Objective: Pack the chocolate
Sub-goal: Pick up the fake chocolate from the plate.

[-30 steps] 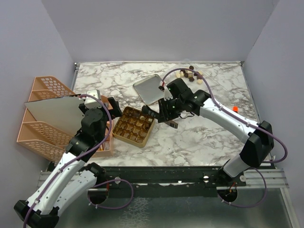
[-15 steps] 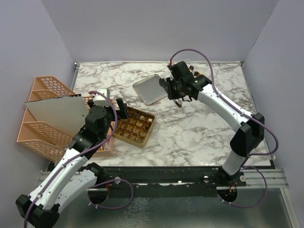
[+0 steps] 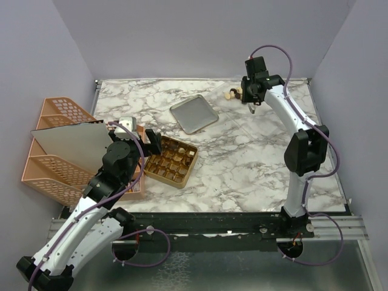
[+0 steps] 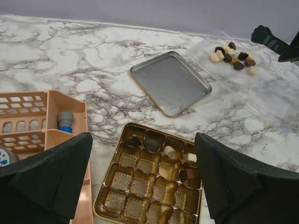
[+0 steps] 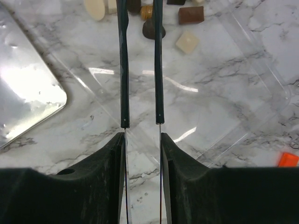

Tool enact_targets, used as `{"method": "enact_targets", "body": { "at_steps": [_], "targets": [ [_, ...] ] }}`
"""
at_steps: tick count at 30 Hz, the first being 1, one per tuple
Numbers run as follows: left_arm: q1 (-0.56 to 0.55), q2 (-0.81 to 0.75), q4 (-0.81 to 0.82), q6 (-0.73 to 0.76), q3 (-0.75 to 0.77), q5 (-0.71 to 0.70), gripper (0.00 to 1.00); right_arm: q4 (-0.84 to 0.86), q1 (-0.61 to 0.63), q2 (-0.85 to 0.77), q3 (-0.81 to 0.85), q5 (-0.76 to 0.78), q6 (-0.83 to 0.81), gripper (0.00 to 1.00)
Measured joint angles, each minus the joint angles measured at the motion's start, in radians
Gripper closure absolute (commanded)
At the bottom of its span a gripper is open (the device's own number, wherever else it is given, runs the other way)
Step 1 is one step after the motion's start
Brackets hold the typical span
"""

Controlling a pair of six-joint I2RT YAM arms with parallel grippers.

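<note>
Loose chocolate (image 3: pixel 234 93) (image 4: pixel 232 56) (image 5: pixel 190 15) in dark brown, light brown and cream lies on a clear plastic sheet (image 5: pixel 219 88) at the back right. My right gripper (image 3: pixel 250 99) (image 5: pixel 142 135) hangs just above the pile, shut on thin tweezers (image 5: pixel 124 70). Their tips run off the top edge of the right wrist view among the pieces. The golden compartment tray (image 3: pixel 171 161) (image 4: pixel 105 196) holds several pieces (image 4: pixel 154 142) along its far side. My left gripper (image 3: pixel 140 136) (image 4: pixel 142 137) hovers open over that tray, empty.
A silver square tin (image 3: pixel 194 114) (image 4: pixel 169 83) (image 5: pixel 23 98) lies between the tray and the pile. Peach mesh racks (image 3: pixel 54 151) and a peach bin (image 4: pixel 65 140) stand on the left. A small orange object (image 5: pixel 288 159) sits near the sheet's corner.
My right arm has swung from beside the golden tray to the back right, over the loose pile, tweezers still gripped. The left gripper stayed open and hardly moved.
</note>
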Motion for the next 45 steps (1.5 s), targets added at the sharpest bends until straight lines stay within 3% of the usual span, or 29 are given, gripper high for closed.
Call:
{"method": "enact_targets", "body": {
  "at_steps": [9,45],
  "targets": [
    [-0.031,-0.012,0.000,0.002,-0.002,0.000,0.01,-0.028,-0.063,0.097,0.063,0.023,-0.009,0.63],
    [-0.037,-0.020,0.000,0.006,-0.003,-0.001,0.01,-0.006,-0.105,0.162,-0.047,0.050,-0.002,0.60]
  ]
}}
